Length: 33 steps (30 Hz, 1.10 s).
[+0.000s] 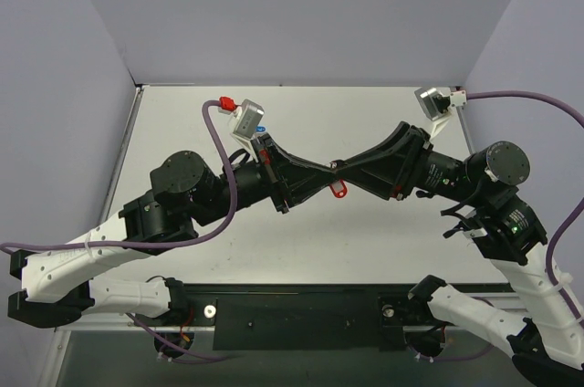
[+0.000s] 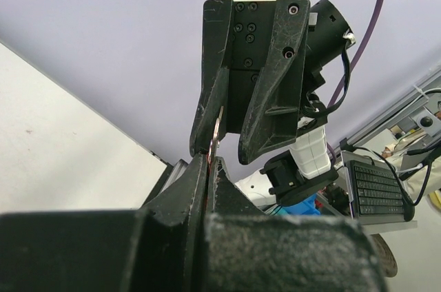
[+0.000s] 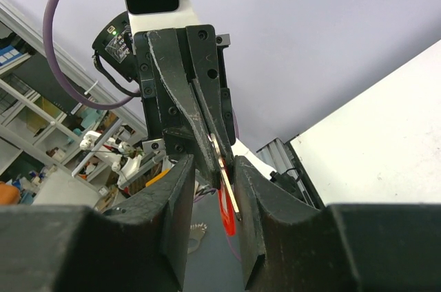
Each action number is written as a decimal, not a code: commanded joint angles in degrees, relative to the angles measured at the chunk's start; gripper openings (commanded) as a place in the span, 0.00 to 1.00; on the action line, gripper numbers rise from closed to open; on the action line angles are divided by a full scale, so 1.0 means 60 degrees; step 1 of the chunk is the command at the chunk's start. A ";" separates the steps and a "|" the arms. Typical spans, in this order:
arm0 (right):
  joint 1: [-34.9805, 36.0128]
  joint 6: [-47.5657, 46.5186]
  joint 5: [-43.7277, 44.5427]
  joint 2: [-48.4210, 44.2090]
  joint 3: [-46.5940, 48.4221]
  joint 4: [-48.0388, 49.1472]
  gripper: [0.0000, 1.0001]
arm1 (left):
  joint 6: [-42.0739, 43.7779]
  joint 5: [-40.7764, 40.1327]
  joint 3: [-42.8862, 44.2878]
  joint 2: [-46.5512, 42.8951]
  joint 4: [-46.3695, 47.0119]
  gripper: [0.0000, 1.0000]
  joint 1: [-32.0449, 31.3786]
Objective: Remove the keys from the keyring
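Note:
Both grippers meet tip to tip above the middle of the table. My left gripper (image 1: 321,169) is shut on the keyring where the ring, tag and key join; a red edge shows between its closed tips (image 2: 209,161). The thin silver key (image 3: 228,183) sticks out past those tips, also seen in the left wrist view (image 2: 218,129). The red tag (image 1: 339,190) hangs below (image 3: 227,222). My right gripper (image 1: 352,169) is open. Its fingers (image 3: 253,195) straddle the key, the key lying close to the right finger. The ring itself is hidden.
The white table (image 1: 365,232) is walled by pale purple panels at the back and sides. A small blue thing (image 1: 262,130) lies by the left wrist camera (image 1: 246,119). A black plate (image 1: 301,319) sits along the near edge between the arm bases.

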 commanded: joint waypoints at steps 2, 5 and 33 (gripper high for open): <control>-0.0031 0.0037 -0.0020 -0.0064 0.0021 0.0644 0.25 | -0.0105 0.0214 0.0232 0.0075 0.0324 0.00 0.0048; -0.0031 0.0022 0.0096 -0.0035 0.0035 0.0644 0.26 | -0.0135 0.0243 0.0232 0.0119 0.0338 0.00 0.0048; -0.0002 -0.0138 0.0097 -0.0459 -0.0360 0.0279 0.00 | 0.0142 0.0388 0.0349 -0.0027 -0.0580 0.17 0.0033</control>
